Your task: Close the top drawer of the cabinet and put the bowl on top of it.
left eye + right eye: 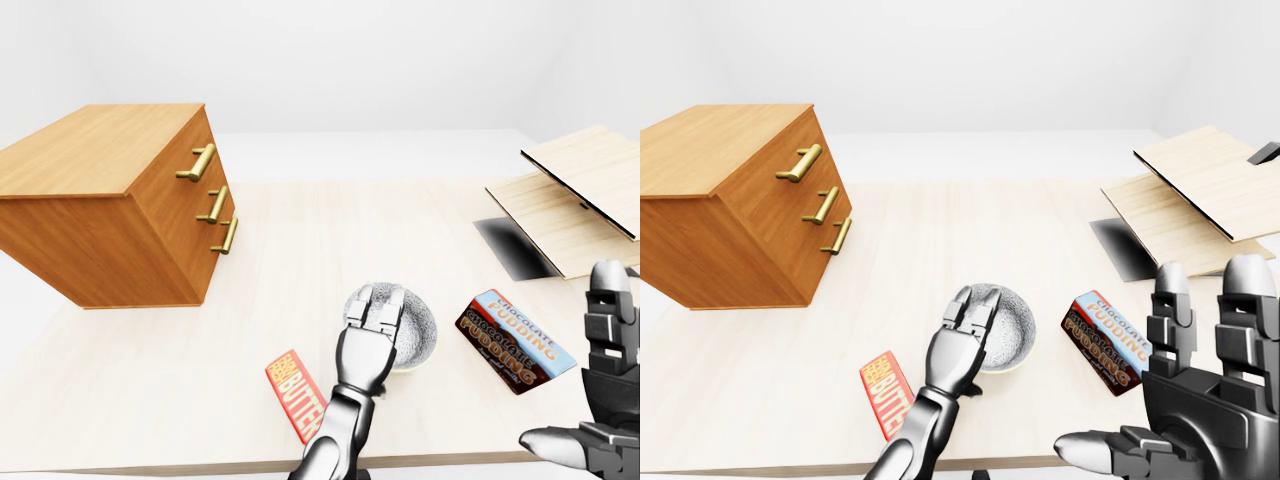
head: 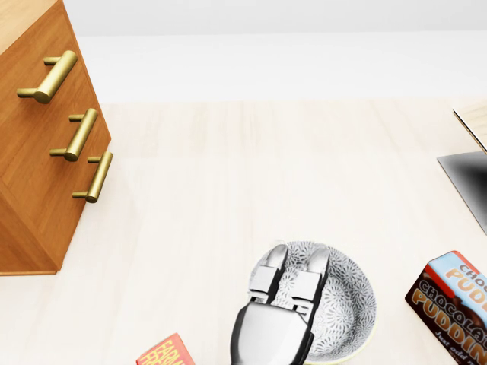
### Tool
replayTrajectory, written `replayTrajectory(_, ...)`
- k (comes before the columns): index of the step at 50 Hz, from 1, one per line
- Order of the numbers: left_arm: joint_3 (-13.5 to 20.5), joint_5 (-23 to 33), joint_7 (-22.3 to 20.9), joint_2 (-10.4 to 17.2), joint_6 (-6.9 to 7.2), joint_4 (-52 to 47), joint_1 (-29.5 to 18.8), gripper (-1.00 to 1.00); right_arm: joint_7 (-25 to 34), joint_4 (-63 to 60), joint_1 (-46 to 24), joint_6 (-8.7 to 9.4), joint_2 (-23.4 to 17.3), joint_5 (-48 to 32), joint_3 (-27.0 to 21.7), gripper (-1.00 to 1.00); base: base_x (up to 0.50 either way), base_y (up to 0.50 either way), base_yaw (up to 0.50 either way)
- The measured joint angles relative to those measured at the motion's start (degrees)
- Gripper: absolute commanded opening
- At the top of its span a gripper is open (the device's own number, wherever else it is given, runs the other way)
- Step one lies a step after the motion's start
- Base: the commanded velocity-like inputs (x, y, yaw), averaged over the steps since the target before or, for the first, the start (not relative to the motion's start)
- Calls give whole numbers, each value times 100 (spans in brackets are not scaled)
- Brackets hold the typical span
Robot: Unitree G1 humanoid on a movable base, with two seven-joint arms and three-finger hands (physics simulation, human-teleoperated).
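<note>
We judge the cabinet point(image 1: 100, 215) at upper left shut, the bowl point(image 2: 350, 300) at lower centre unlifted, our left hand point(image 2: 278, 327) draped over its rim (grip unclear), our right hand point(image 1: 1205, 400) spread.

Setting assessed as a staged tabletop in a bare simulated room, not a furnished home, kitchen or shop: a plain white backdrop point(image 1: 350, 60) surrounds one pale wood table point(image 1: 300, 260), with no walls, fittings or appliances distinguishable. Items on the table are household in kind: a wooden cabinet point(image 1: 110, 200) with three brass handles point(image 1: 197, 162), a patterned bowl point(image 1: 1012, 330), a chocolate pudding box point(image 1: 515, 340) and a red butter box point(image 1: 295, 408). Light wooden panels point(image 1: 570, 200) lie stacked at the right edge of the left-eye view; all surfaces show the even finish of a render.
</note>
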Motion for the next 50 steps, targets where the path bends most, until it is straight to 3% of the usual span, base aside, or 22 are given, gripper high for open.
replayTrajectory(1, 3, 6, 6, -3, 0, 5, -2, -100, 4, 2, 1, 0, 0, -2, 0, 100, 0, 0, 0)
replayTrajectory(24, 24, -37, -56, -26, 0, 182, 20, -100, 50, 31, 11, 0, 0, -15, -6, 100, 0, 0, 0)
replayTrajectory(50, 65, -22, -542, 110, 0, -708, 27, -100, 56, -3, 23, 0, 0, -101, 86, 100, 0, 0, 0)
